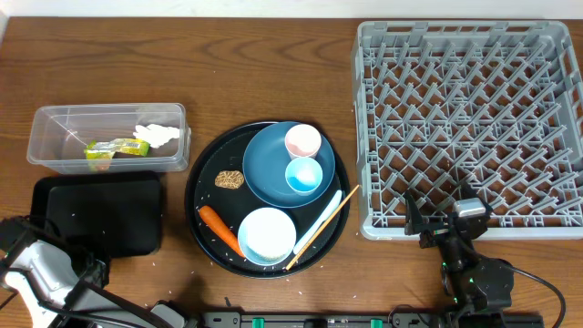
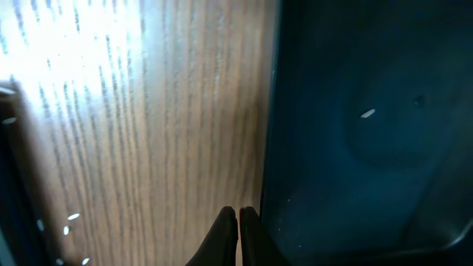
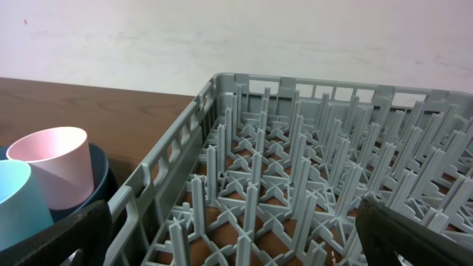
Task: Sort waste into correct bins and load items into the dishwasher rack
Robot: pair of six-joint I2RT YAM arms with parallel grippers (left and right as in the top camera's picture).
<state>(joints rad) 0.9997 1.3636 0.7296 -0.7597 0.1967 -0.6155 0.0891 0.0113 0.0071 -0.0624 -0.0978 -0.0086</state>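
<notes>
Our left gripper (image 2: 239, 216) is pinched shut, empty. Our right gripper (image 1: 441, 215) gapes wide, empty, six o'clock of the rack (image 1: 455, 29).

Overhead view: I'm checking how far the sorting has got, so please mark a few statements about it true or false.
1. The wrapper lies in the clear tub. True.
2. The rack holds both cups. False: the pink cup and blue cup stand on the plate.
3. The carrot lies on the round tray. True.
4. The left fingers are spread wide. False: they are shut.
</notes>
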